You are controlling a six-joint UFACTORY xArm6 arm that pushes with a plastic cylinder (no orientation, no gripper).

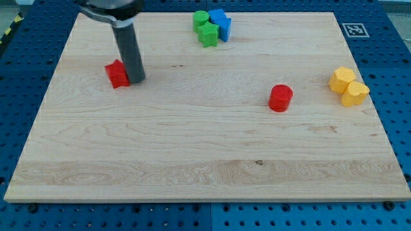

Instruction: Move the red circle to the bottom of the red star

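The red circle [280,97], a short red cylinder, stands right of the board's middle. The red star [117,74] lies at the view's upper left. My tip [135,79] rests on the board right beside the red star, at its right edge and seemingly touching it. The dark rod rises from there to the view's top. The red circle is far to the right of my tip and slightly lower in the view.
Two green blocks [205,28] and two blue blocks [221,23] cluster at the top middle. Two yellow blocks [349,86] sit near the right edge. The wooden board [192,160] lies on a blue perforated table, with a marker tag [352,29] at the top right.
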